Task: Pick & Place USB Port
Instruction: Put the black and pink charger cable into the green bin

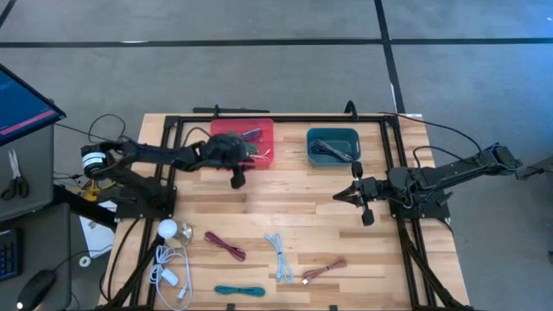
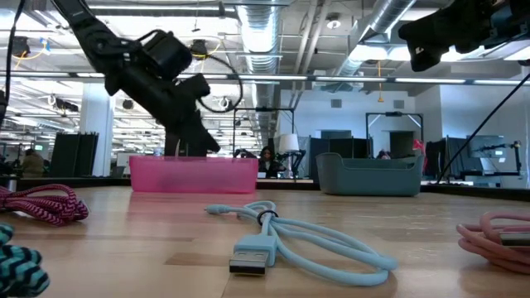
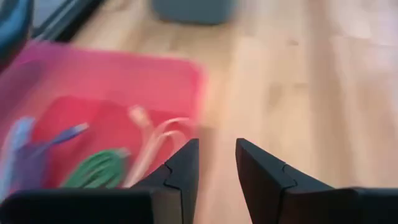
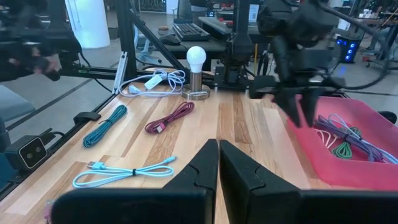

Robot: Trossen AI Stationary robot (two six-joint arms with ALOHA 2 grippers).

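Observation:
My left gripper [image 3: 217, 165] hovers over the pink bin's [image 3: 124, 65] right edge, its fingers pointing down with a narrow empty gap between them; the high view shows it at the bin's near right corner [image 1: 238, 175]. A purple cable [image 3: 37, 149], a green one [image 3: 93, 169] and a pink one [image 3: 155, 140] lie in the bin. My right gripper [image 4: 219, 155] waits shut above the table's right side [image 1: 352, 195]. A light blue USB cable [image 1: 279, 257], a maroon one [image 1: 225, 244], a pink one [image 1: 324, 269] and a teal one [image 1: 239, 291] lie on the near table.
A teal bin [image 1: 333, 145] with dark cables stands at the far edge, right of the pink bin. A white cable and a lamp bulb [image 1: 168, 229] sit at the near left. Bare wood lies between the two grippers.

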